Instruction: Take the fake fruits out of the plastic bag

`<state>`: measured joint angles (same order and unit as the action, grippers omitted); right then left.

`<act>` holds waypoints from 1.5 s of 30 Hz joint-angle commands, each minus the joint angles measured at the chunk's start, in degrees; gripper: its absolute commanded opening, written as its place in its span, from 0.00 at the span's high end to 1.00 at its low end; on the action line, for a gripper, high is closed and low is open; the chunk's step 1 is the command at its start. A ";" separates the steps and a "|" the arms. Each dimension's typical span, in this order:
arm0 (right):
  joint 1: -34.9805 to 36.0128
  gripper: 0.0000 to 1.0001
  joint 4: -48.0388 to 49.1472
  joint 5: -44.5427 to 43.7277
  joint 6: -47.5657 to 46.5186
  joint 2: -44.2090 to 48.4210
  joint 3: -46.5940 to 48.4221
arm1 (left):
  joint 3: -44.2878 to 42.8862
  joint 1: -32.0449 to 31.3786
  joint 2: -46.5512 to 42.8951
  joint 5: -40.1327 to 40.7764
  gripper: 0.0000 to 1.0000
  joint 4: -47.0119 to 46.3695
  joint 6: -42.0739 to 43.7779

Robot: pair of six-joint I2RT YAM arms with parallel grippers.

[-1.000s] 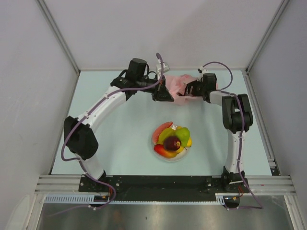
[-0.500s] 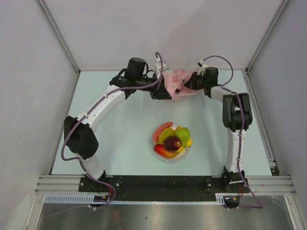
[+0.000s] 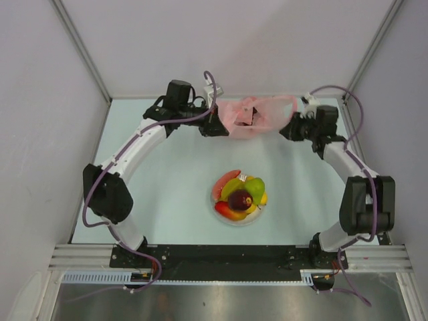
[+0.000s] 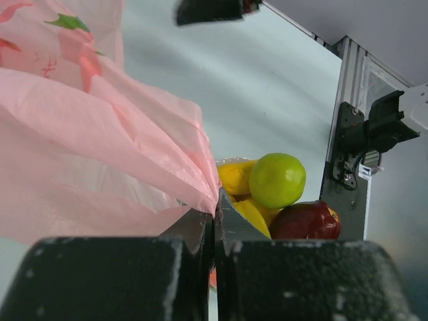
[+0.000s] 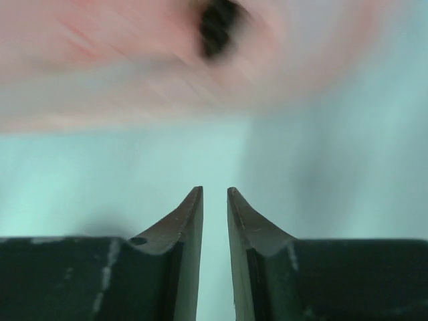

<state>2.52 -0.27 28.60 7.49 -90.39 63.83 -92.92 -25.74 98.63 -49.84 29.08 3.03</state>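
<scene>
Left gripper (image 4: 215, 207) and right gripper (image 5: 214, 194) both work at the far end of the pale green table (image 3: 167, 200). Nearest the arm bases, mid-table, sits a white round plate (image 3: 242, 223) heaped with glossy plastic fake fruits (image 3: 239, 198): dark red apple, green pear, yellow ovals, red-orange mango and a pinkish-red slice.

Beyond it, the left gripper's black fingers are pressed fully together on a fold at the left edge of the thin, crinkly, translucent pink plastic bag (image 3: 253, 117), holding it well above the table. The right gripper's fingers stand a narrow slit apart with nothing between them, just beside the bag's right side.

A second ago the right gripper was at the bag with fingers wide. Since then they have closed most of the way, that arm has swung out to the right, and the bag has been drawn out wider. A dark item shows in the slack bag, so the emptying looks unfinished, though its interior is not fully visible.
</scene>
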 commanded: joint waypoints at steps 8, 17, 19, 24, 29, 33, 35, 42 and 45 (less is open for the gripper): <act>-5.98 0.24 -8.63 7.10 -7.05 20.16 -9.88 | 1.18 1.65 -5.31 -4.47 1.00 -0.43 3.39; -2.70 0.00 -8.23 -7.92 1.22 7.52 2.86 | -2.26 1.57 -1.42 -4.12 1.00 4.23 5.41; -2.70 0.00 -9.30 -12.59 0.08 5.85 4.80 | -2.44 1.65 -1.60 -3.95 1.00 4.49 5.50; -2.70 0.00 -10.62 -13.67 -0.20 2.59 6.21 | -2.35 1.65 -1.95 -3.42 1.00 3.44 4.01; -1.22 0.12 -7.92 -8.65 1.82 -3.29 6.22 | -4.97 1.65 0.94 -2.81 1.00 2.30 3.04; -0.85 0.60 -4.92 -7.86 0.86 -11.01 16.28 | -15.24 1.65 7.44 -1.92 1.00 2.21 1.81; -1.82 0.83 -3.68 -6.03 0.51 -12.70 22.10 | -25.69 1.65 12.34 -2.36 1.00 2.82 1.11; -8.06 1.00 -4.64 0.13 -1.24 -6.84 35.84 | -37.95 1.48 14.24 -6.84 1.00 -3.49 -4.52; -9.82 1.00 -8.50 2.42 -5.45 3.09 26.55 | -33.21 1.22 11.42 -9.74 1.00 -4.73 -6.80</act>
<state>-5.19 -6.83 26.26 6.81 -99.79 96.16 -128.11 -24.08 115.15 -54.11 28.42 0.51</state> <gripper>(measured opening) 0.010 0.006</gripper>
